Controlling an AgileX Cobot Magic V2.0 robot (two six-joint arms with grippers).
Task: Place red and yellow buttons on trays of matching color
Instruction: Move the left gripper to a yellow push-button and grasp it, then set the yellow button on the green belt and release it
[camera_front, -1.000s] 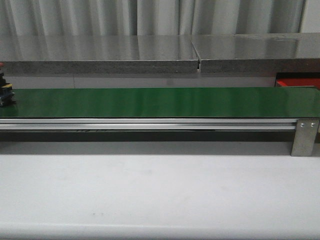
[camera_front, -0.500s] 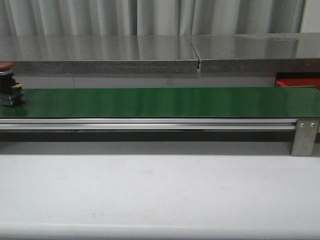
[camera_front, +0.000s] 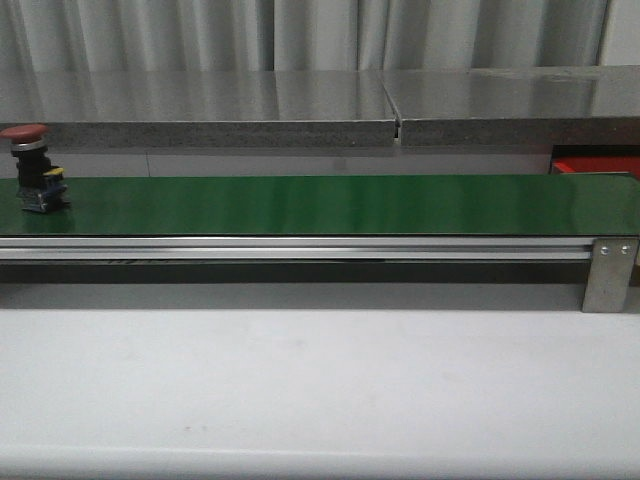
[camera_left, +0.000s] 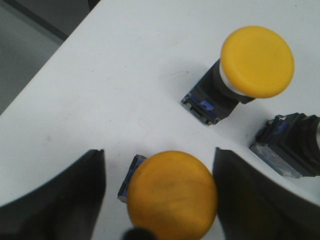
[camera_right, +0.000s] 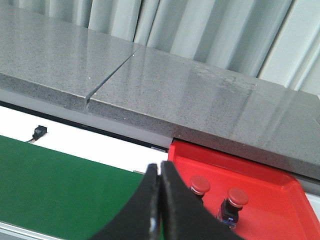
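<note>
Since a second ago the red button has slid rightward along the green belt; then it sat half cut off by the front view's left edge, and now it stands fully in sight, upright, its red cap on a dark base, close to the belt's left end.

My left gripper is spread wide over a white surface, with a yellow button between its two dark fingers, touching neither as far as I can see. A second yellow button lies tilted on the same surface just beyond, and beside it the dark body of a third one, whose cap colour is cut off.

My right gripper has its fingers pressed together with nothing between them. It is held back from the belt, pointing almost level toward its right end, next to the red tray, where two red buttons stand upright side by side.
</note>
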